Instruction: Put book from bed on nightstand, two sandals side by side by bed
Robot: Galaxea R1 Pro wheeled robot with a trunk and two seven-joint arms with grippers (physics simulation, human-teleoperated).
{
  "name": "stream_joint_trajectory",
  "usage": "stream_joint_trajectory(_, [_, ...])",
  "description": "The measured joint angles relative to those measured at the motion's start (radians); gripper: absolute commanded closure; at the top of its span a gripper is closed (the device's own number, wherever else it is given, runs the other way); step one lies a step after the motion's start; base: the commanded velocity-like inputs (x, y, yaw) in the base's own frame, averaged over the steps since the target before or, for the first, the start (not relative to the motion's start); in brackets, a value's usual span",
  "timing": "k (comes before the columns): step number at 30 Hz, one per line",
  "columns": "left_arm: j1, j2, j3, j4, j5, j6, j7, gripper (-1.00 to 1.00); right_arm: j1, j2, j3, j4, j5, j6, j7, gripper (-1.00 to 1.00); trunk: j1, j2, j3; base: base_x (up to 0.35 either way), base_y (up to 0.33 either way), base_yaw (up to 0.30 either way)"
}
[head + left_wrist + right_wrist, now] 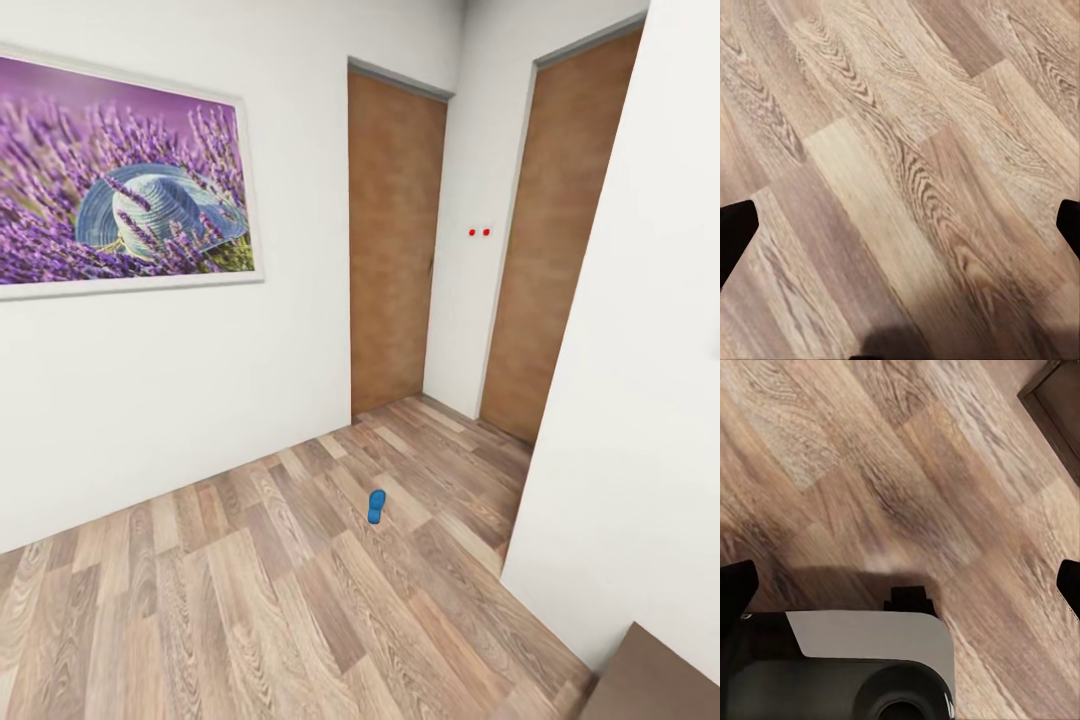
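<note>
On the open floor (250,600) in front of two doors, one blue sandal (376,506) lies alone. Left gripper (900,225) and right gripper (900,585) are both spread, empty.

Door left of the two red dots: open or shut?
Shut. The tan door sits flush in its frame with no gap showing; the second door, right of the red dots, looks shut too.

Brown furniture corner (660,685) edge-cropped
</note>
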Motion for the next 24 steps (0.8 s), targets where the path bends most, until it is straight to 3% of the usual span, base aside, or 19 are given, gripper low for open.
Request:
stream_joint_trajectory(10, [0.000,0.000,0.000,0.000,0.000,0.000,0.000,-1.00,0.000,0.000,0.000,0.001,0.001,0.000,0.000,-1.00,0.000,0.000,0.000,0.263,0.037,0.000])
stream_joint_trajectory(24, [0.000,0.000,0.000,0.000,0.000,0.000,0.000,-1.00,0.000,0.000,0.001,0.001,0.000,0.000,0.003,-1.00,0.000,0.000,0.000,0.253,0.170,-0.005])
